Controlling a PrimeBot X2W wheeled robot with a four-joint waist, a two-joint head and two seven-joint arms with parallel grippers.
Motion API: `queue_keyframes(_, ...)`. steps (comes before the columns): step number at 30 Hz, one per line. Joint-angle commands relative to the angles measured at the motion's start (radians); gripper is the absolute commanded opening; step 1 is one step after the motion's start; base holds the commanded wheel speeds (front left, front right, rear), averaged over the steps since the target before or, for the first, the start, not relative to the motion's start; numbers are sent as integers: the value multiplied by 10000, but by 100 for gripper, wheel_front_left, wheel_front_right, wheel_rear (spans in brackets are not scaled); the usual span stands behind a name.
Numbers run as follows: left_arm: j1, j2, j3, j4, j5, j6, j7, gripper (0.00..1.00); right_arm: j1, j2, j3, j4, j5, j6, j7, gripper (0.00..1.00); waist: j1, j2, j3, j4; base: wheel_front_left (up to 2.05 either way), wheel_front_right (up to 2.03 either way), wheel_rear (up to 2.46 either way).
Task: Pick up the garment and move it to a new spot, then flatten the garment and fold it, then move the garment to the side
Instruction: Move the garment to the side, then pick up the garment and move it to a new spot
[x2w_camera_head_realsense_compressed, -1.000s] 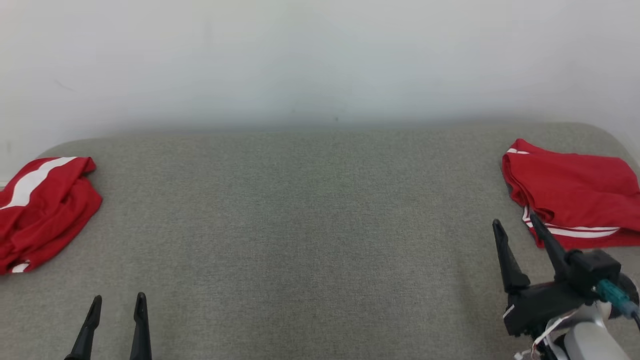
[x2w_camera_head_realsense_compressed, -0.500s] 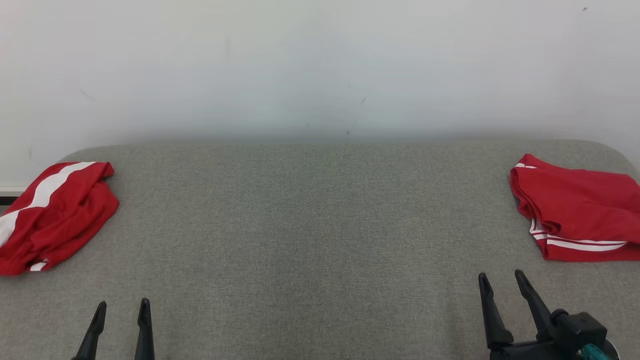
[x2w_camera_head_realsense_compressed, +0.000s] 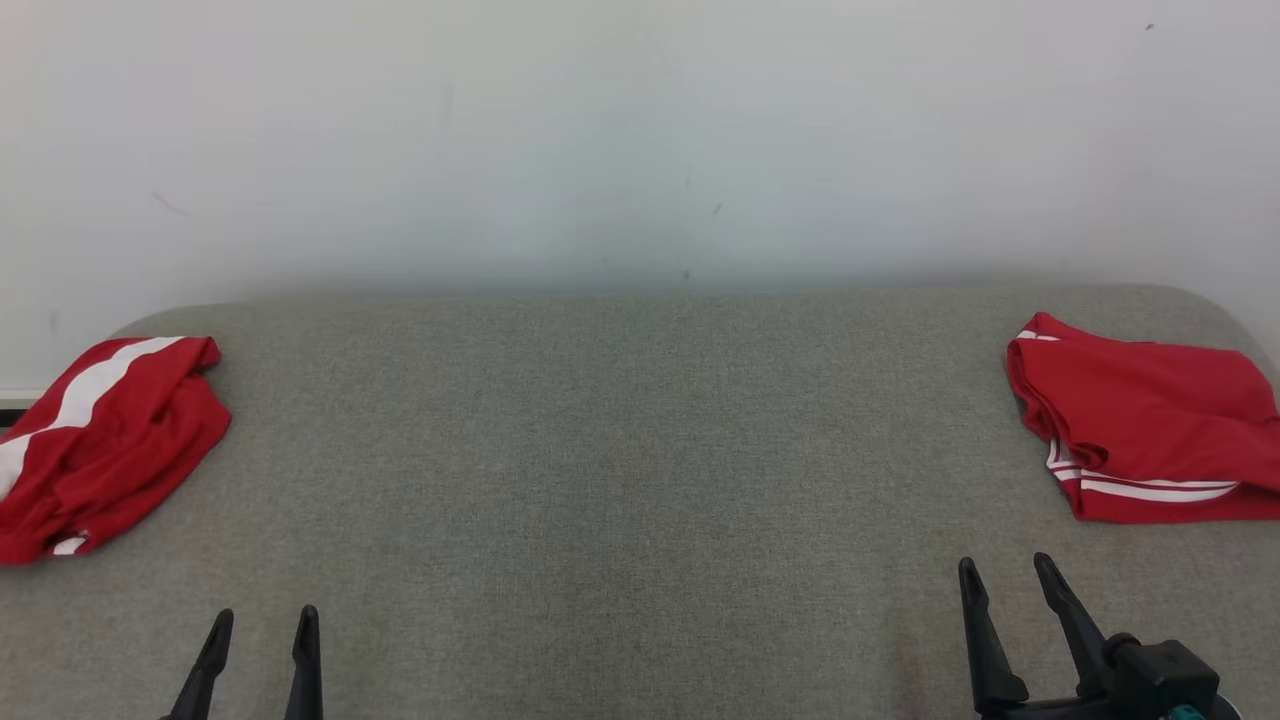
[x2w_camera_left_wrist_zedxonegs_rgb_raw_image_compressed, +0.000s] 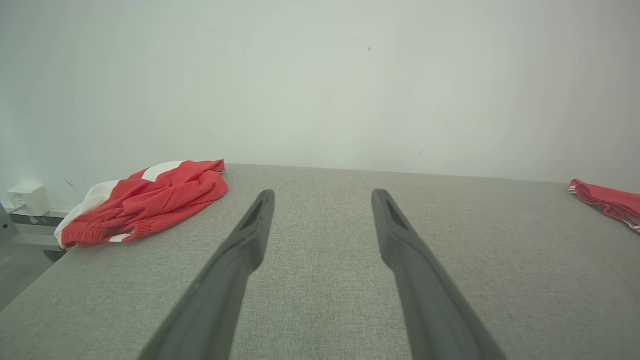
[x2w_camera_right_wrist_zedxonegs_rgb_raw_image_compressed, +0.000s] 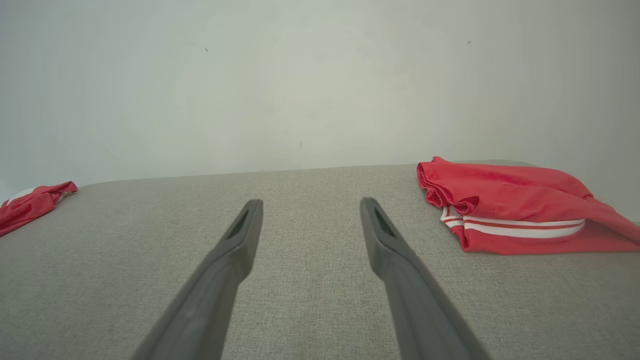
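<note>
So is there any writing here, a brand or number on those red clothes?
None can be read.
The crumpled red garment and the folded red garment show white stripes, no lettering.
The small white box at the wall shows nothing legible.

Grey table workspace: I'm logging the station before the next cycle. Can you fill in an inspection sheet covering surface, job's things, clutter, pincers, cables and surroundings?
Surface: grey fabric-covered table, no marks seen.
Job's things: crumpled red garment with a white stripe at the left end; folded red garment lying flat at the right end.
Clutter: nothing seen.
Pincers: left pincer open, holding nothing; right pincer open, holding nothing, short of the folded red garment.
Cables: nothing seen on the table.
Surroundings: plain white wall behind; small white box past the table's left end.
</note>
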Motion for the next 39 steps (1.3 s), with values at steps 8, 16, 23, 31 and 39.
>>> queue_keyframes(8, 186, 80, -85, -160, -114, 65, 167, 100, 336, 185, -189, -370, -137, -1, 282, 100, 0, 0, -25, -55, 0, 0, 0)
queue_keyframes(16, 70, 149, -161, -74, -105, 89, 233, 100, 376, 237, -235, -407, -99, -1, 287, 100, 0, 0, -30, 164, 0, 0, 0)
queue_keyframes(23, -65, 242, -261, -158, -22, 149, 363, 100, 456, 296, -219, -216, 60, -1, 181, 100, 0, 0, -29, 925, 0, 0, 0)
queue_keyframes(31, -12, 425, -168, -310, -94, 262, 598, 100, 455, 370, -134, 56, 158, -1, -1, 100, 0, 0, 48, 2305, 0, 0, 0)
queue_keyframes(39, -168, 492, -186, -208, -186, 312, 706, 100, 319, 407, -97, 351, 263, -1, -142, 100, 0, 0, 66, 3810, 0, 0, 0)
